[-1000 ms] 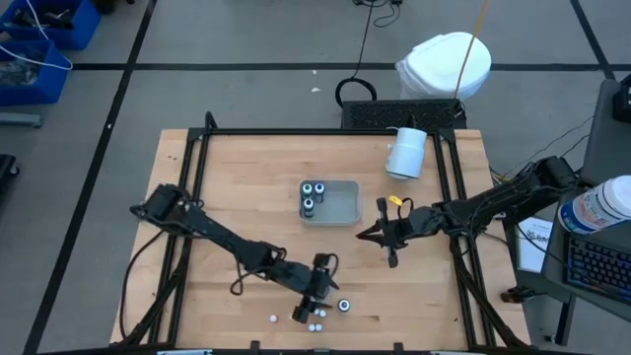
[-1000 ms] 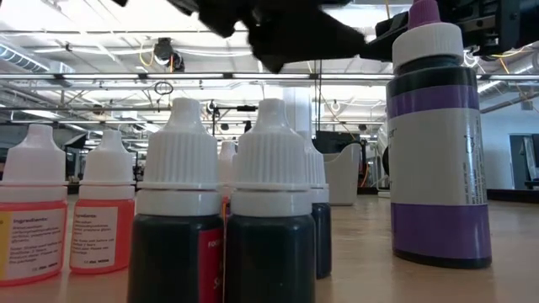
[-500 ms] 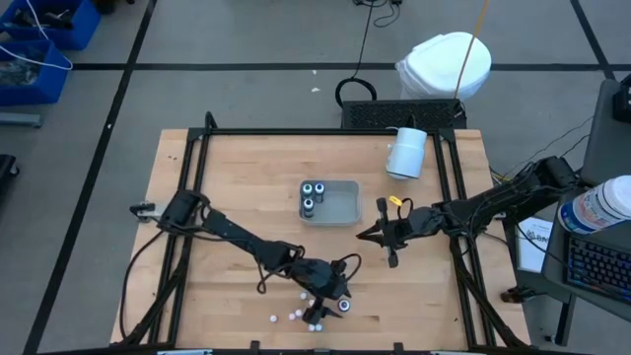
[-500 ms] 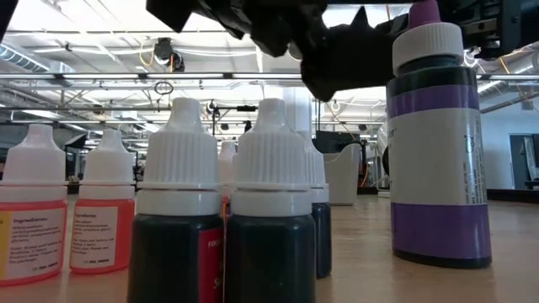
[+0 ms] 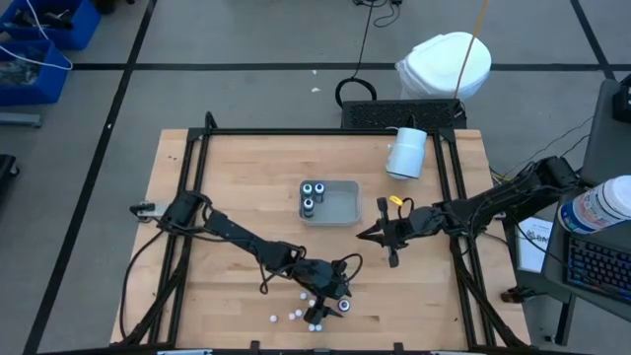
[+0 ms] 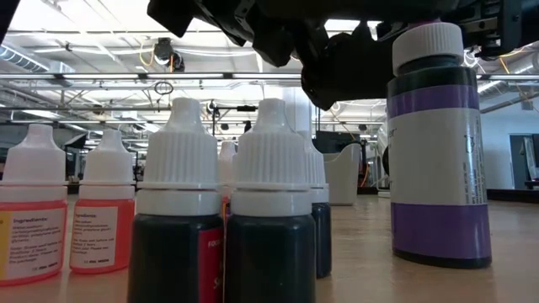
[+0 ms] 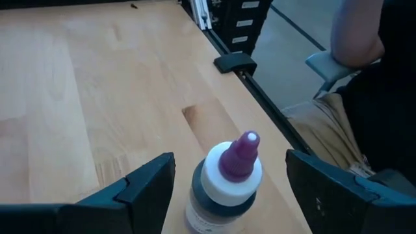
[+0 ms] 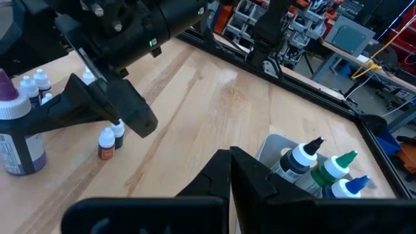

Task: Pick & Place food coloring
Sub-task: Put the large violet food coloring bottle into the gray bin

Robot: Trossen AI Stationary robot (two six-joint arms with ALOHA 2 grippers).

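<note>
High view: left gripper (image 5: 335, 296) low at the near table (image 5: 237, 177) edge, over a purple bottle (image 5: 344, 305); small bottles (image 5: 296, 315) scattered beside it. Tray (image 5: 340, 207) mid-table holds three bottles (image 5: 312, 193). Right gripper (image 5: 373, 235) waits just right of the tray.

Low view: small bottles in a cluster, purple bottle upright, apart.

Left wrist: fingers (image 7: 146, 182) spread wide, flanking the purple bottle, not touching.

Right wrist: fingers (image 8: 253, 179) closed together, empty.
</note>
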